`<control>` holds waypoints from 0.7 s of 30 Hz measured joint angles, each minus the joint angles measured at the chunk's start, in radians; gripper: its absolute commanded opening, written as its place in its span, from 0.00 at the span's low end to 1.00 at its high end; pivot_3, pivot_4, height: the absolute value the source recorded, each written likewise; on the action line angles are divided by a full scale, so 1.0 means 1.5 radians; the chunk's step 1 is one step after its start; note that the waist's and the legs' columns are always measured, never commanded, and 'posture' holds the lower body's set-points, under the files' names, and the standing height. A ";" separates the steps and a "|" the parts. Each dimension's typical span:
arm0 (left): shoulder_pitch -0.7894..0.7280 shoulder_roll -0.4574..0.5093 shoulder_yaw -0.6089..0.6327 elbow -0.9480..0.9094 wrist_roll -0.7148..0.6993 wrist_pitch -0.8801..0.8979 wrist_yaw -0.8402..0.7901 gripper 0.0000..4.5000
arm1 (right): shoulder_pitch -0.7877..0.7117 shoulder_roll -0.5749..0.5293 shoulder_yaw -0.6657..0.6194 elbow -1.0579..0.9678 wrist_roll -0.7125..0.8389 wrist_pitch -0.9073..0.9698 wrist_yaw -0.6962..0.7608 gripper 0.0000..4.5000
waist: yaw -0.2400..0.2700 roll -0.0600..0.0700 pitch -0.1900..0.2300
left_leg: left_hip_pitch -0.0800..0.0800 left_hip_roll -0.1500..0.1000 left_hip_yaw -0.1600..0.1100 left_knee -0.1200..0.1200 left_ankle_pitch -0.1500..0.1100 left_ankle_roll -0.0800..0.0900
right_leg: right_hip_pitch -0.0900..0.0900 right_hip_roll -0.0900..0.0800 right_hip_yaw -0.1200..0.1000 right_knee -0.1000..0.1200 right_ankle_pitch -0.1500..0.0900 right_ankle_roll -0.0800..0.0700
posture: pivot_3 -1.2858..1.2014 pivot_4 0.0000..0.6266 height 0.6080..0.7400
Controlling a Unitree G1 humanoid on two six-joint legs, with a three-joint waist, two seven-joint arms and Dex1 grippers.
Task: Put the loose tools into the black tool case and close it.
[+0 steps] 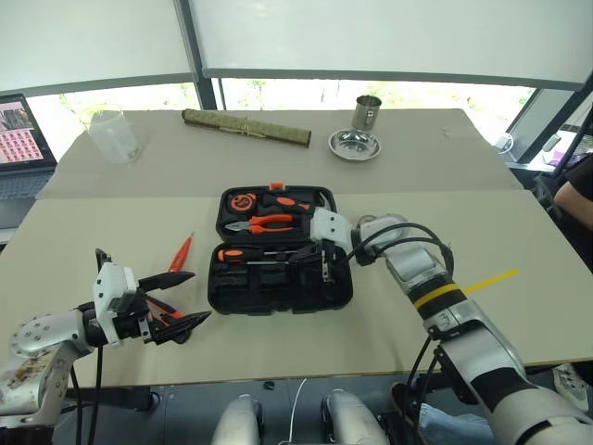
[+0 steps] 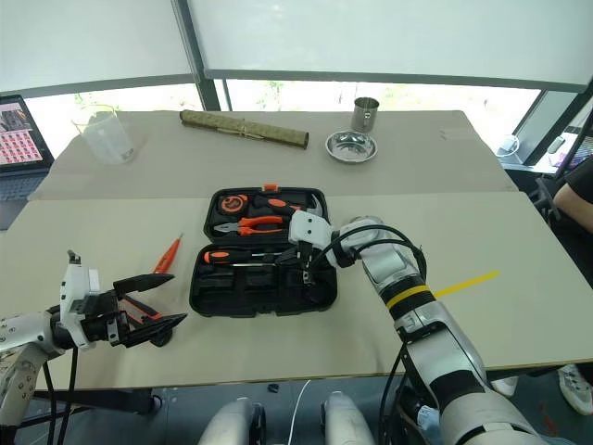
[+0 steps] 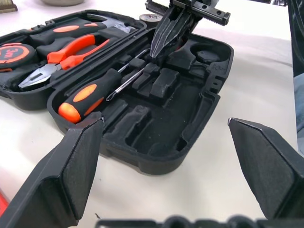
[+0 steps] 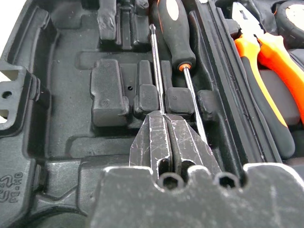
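From the head views, one black tool case (image 1: 280,248) lies open in the middle of the tan table (image 1: 463,232), its lid half on the far side and its slotted half nearer. In the lid sit one pair of orange-handled pliers (image 1: 259,223) and one round tape measure (image 1: 241,200). One long screwdriver (image 1: 252,252) lies along the far edge of the slotted half. One small slim orange screwdriver (image 1: 181,252) rests on the table left of the case. The right gripper (image 1: 324,269) hangs over the case's right part with its fingers pressed together; whether they pinch a shaft cannot be told. The left gripper (image 1: 181,301) hovers near the table's front left with its fingers spread wide, holding nothing. Far back lie one rolled bamboo mat (image 1: 246,127), one clear cup (image 1: 113,135), one metal cup (image 1: 367,112) and one metal dish (image 1: 354,144).

The left wrist view shows one orange-black handle and two thin metal shafts side by side in the case.

The right wrist view shows the two shafts running out from beside the closed fingertips, one ending in the handle.
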 measured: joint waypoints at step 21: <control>0.346 -0.131 0.363 0.091 -0.036 -0.007 0.132 1.00 | 0.395 -0.130 -0.302 -0.346 0.322 -0.090 0.095 1.00 | 0.005 -0.006 0.001 | 0.001 0.000 0.001 -0.001 -0.001 -0.001 | 0.000 -0.001 -0.001 -0.001 -0.007 0.000 | 0.52 0.24 1.00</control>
